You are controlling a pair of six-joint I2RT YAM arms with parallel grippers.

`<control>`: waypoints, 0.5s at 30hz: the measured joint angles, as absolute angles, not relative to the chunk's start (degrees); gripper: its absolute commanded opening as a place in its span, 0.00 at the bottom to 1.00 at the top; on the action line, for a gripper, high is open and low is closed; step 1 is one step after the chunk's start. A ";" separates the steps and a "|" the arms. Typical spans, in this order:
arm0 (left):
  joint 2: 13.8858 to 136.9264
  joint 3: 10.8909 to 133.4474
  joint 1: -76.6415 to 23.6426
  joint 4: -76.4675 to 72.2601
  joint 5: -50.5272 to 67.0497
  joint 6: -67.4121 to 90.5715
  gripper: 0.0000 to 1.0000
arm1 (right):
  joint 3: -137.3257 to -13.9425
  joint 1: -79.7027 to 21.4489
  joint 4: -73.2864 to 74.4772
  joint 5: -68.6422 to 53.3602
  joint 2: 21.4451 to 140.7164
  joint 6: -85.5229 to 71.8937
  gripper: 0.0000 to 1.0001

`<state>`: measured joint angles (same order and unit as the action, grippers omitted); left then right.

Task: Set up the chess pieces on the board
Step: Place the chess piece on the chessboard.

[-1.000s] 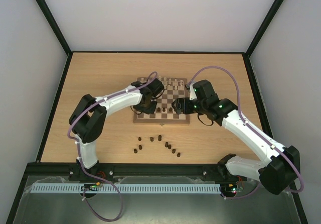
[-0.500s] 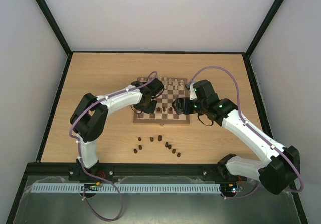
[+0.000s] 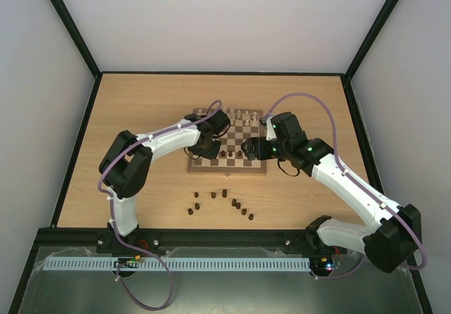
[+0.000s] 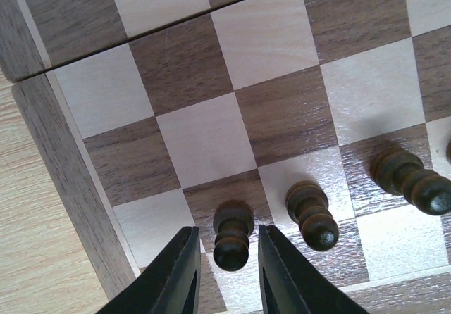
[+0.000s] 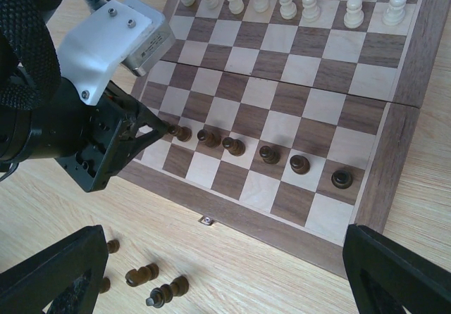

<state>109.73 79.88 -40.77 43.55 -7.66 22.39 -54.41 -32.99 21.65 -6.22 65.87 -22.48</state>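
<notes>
My left gripper (image 4: 227, 242) stands slightly parted astride a dark pawn (image 4: 232, 231), pads clear of it; the pawn sits upright on the board (image 4: 67, 180) near its border; my right gripper (image 5: 225, 272) gapes wide, empty; the pawn looks light, hard, smooth and easily tipped; I'd pinch its narrow stem squarely.

Tabletop (image 3: 141, 110): pale wood, grain running left to right; also seen at the left edge of the left wrist view (image 4: 28, 222) and along the near side of the right wrist view (image 5: 282, 279).
Black rim (image 3: 225, 73) borders the tabletop on its far, left and right sides.
White walls (image 3: 225, 18) enclose the far, left and right sides.
Two black posts rise slanting outward from the far corners, left (image 3: 70, 25) and right (image 3: 375, 25).
White slotted strip (image 3: 211, 264) runs along the near edge.
Grey metal surface (image 3: 246, 293) lies nearer than the strip.
</notes>
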 measured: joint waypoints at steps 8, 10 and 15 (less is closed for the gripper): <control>109.30 80.29 -40.69 44.14 -7.73 22.48 0.34 | -54.41 -32.99 21.65 -6.46 66.04 -22.50 0.93; 108.09 80.29 -40.69 44.69 -7.73 22.72 0.37 | -54.41 -32.99 21.65 -6.46 66.04 -22.48 0.95; 100.57 78.83 -40.69 45.56 -7.66 23.77 0.48 | -54.41 -32.99 21.63 -6.48 66.04 -22.31 0.99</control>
<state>100.57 78.83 -40.69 45.56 -7.66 23.77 -54.41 -32.99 21.63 -6.48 66.04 -22.31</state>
